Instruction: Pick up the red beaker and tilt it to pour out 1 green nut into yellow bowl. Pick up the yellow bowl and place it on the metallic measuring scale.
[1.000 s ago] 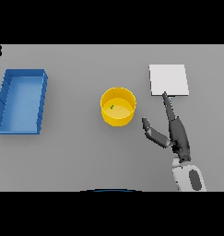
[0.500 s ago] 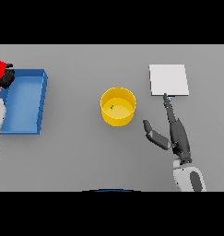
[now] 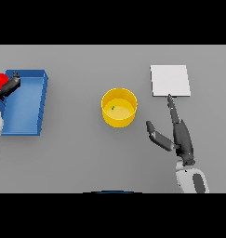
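Near the middle of my grey table [image 3: 77, 153] sits the yellow bowl [image 3: 119, 108], a round, smooth-walled tub with a flat floor. On that floor I see one tiny green nut [image 3: 113, 108], left of centre. Off to the right and a little farther back lies the metallic measuring scale [image 3: 170, 80], which reads from here as a flat, pale square slab with crisp edges and no visible markings.

My right hand [image 3: 177, 135] hovers between bowl and scale, dark and matte, spread wide: fingers straight, their tips at the slab's near edge, the thumb splayed out toward the bowl but clear of it. It holds nothing.

At the far left edge, my left hand [image 3: 8, 87] is closed around the red beaker [image 3: 0, 81]; only a patch of glossy red shows behind the dark fingers, so I cannot tell its tilt. Hand and beaker sit over the left rim of a blue tray [image 3: 39, 111], a shallow rectangular bin with raised walls.
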You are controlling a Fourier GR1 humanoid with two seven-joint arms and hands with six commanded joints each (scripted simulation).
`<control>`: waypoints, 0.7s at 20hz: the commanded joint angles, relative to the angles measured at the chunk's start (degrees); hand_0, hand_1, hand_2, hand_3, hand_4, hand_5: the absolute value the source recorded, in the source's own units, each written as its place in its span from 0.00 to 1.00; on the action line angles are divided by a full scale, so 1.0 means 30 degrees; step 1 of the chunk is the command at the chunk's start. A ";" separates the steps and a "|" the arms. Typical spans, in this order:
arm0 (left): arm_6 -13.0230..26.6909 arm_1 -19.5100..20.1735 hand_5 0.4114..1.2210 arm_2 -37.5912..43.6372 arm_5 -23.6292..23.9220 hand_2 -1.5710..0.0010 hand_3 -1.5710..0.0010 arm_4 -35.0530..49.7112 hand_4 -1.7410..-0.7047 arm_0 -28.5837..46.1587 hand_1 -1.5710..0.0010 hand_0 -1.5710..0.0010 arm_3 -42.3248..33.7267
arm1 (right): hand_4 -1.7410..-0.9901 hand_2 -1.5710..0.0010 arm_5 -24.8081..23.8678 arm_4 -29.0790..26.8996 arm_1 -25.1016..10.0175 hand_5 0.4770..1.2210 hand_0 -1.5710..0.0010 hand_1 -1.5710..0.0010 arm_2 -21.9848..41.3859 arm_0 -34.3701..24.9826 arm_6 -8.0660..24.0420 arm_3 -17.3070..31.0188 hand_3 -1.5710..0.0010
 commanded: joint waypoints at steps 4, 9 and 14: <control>0.0225 0.0085 0.31 -0.0395 -0.0815 0.67 0.69 -0.0013 0.82 0.0056 0.68 0.61 0.0275 | 0.98 1.00 0.0058 0.0003 0.0108 0.21 1.00 1.00 0.0119 -0.0082 0.0001 -0.0098 1.00; -0.0753 0.0253 0.30 -0.0840 -0.1303 0.89 0.90 -0.0428 0.91 -0.0299 0.89 0.87 0.1269 | 0.97 1.00 -0.0007 0.0226 0.0125 0.22 1.00 1.00 0.0254 -0.0045 -0.0060 -0.0033 1.00; -0.1461 0.0230 0.30 -0.0781 -0.0784 0.96 0.97 -0.0556 0.94 -0.0191 0.97 0.96 0.1064 | 0.98 1.00 0.1464 0.0886 -0.1252 0.26 1.00 1.00 0.0723 -0.1168 0.1194 -0.0011 1.00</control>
